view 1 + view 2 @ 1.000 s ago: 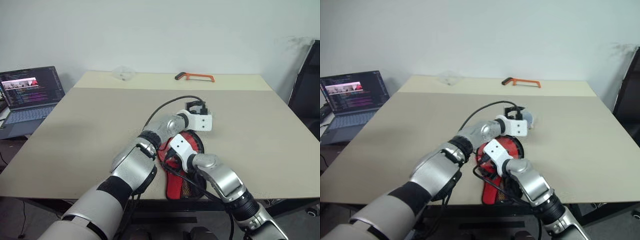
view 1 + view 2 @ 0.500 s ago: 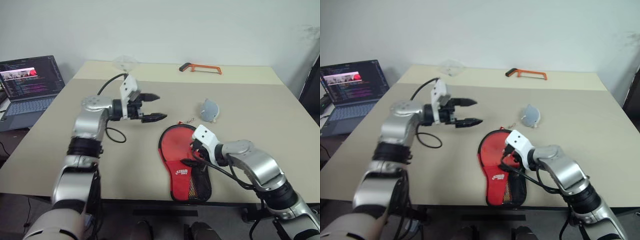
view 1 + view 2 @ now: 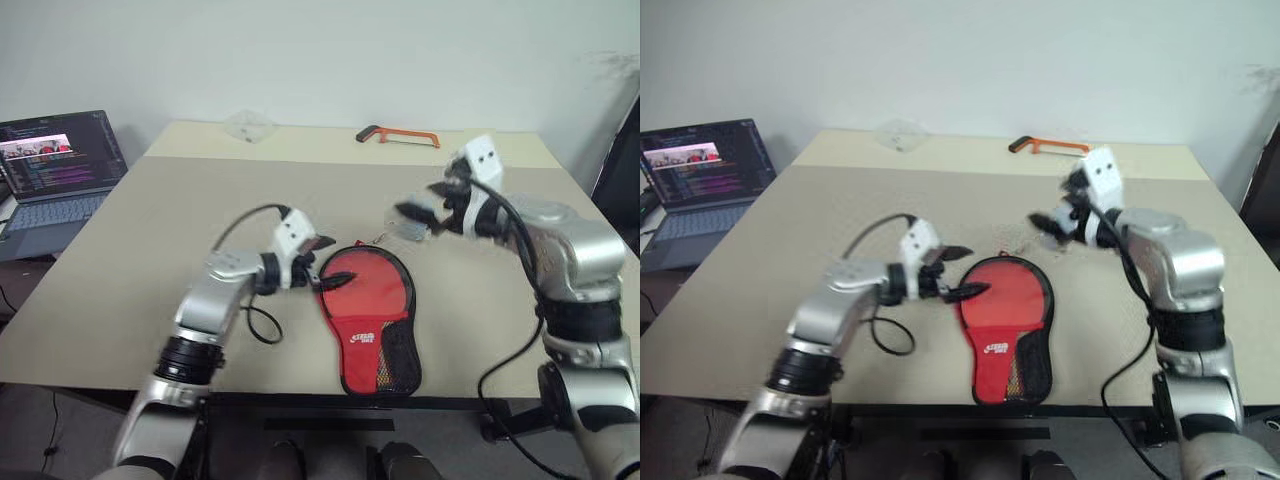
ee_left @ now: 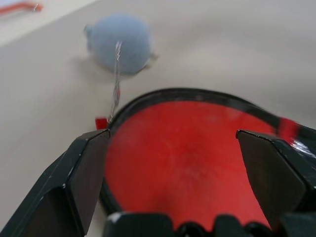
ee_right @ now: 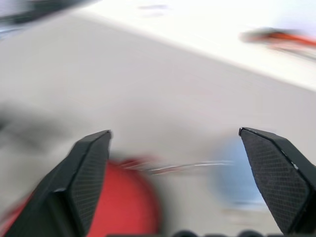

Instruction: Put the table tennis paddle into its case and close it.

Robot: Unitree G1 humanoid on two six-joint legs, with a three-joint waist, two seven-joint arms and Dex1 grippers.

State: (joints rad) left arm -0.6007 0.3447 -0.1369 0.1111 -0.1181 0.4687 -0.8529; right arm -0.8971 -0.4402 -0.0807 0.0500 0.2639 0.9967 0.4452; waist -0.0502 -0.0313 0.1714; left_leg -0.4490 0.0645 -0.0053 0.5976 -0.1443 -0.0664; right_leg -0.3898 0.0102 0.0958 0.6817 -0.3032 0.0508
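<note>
On the near middle of the table (image 3: 120, 260) lies the case (image 3: 366, 322), flat, red side up, its round head toward the far side and its narrow end toward the near edge. A black rim runs round the head; lower down sit a white logo and a black mesh pocket. Whether the paddle is inside cannot be told, and the zip's state is hard to make out.

Just left of the case's head, the left gripper (image 3: 327, 264) hangs with its two black fingers spread apart and nothing between them. One fingertip reaches over the case's left rim; whether it touches is unclear. From its wrist camera the red face of the case (image 4: 192, 158) shows between the spread fingers, with a thin metal chain running from the rim up to a small light-blue plush toy.

That toy (image 3: 408, 232) lies just beyond the case, partly hidden behind the right gripper (image 3: 424, 203), which is raised above the table, blurred, fingers wide and empty. Its wrist picture is smeared.

Farther off, an orange-framed saw (image 3: 398, 135) lies at the far edge, near a clear crumpled wrapper (image 3: 246, 125). A laptop (image 3: 55, 180) stands open at far left, cut off by the frame.
</note>
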